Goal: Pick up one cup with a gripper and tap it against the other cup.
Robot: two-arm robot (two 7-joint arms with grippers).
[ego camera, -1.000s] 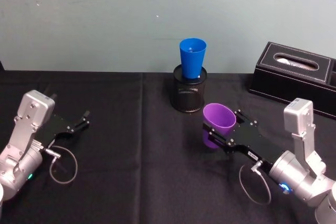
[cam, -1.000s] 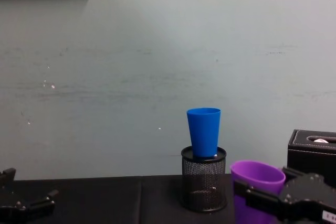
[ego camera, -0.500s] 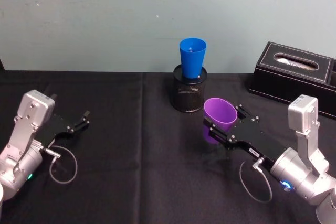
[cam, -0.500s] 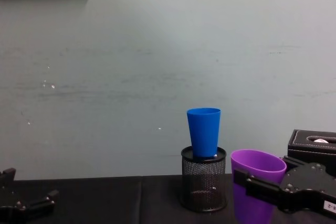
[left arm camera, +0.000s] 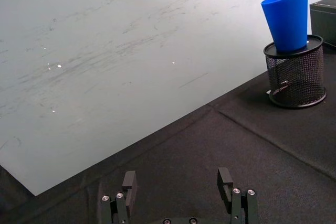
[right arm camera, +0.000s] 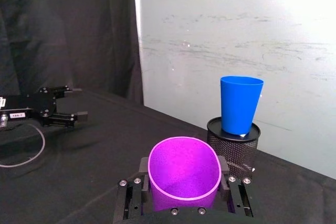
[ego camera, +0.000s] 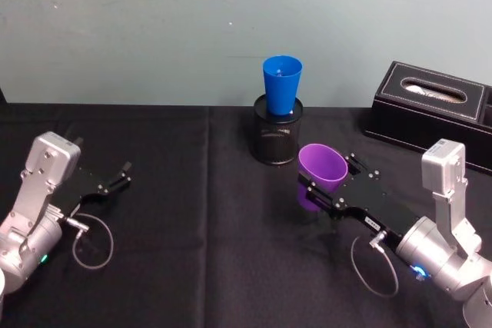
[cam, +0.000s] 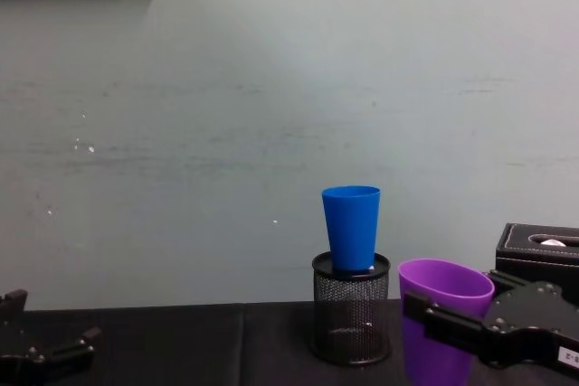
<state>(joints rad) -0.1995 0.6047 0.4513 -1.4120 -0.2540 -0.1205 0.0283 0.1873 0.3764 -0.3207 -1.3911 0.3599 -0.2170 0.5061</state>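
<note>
Gripping the purple cup (ego camera: 321,167) just below its rim, the right claw (ego camera: 327,182) is closing on it from both sides and carrying it slightly tilted. It is apparently hanging just clear of the bench (ego camera: 192,251). The cup is sitting near the black mesh holder (ego camera: 277,140), on its right and nearer the robot, not touching it. The blue cup (ego camera: 281,84) is standing upright on top of that holder, its rim riding higher than the purple one's.

The left claw (ego camera: 121,176) is resting low over the bench's left side, fingers spread and carrying nothing.

Judging by the right wrist view, the purple mouth is staying round under the squeeze, so the thin plastic is probably behaving as light but stiff. Its smooth tapered wall is likely inviting a slip, which makes the hold high up, where the cup is widening, look sound. The blue cup is only sitting loosely on top of the mesh, so a hard knock is risking tipping it.
</note>
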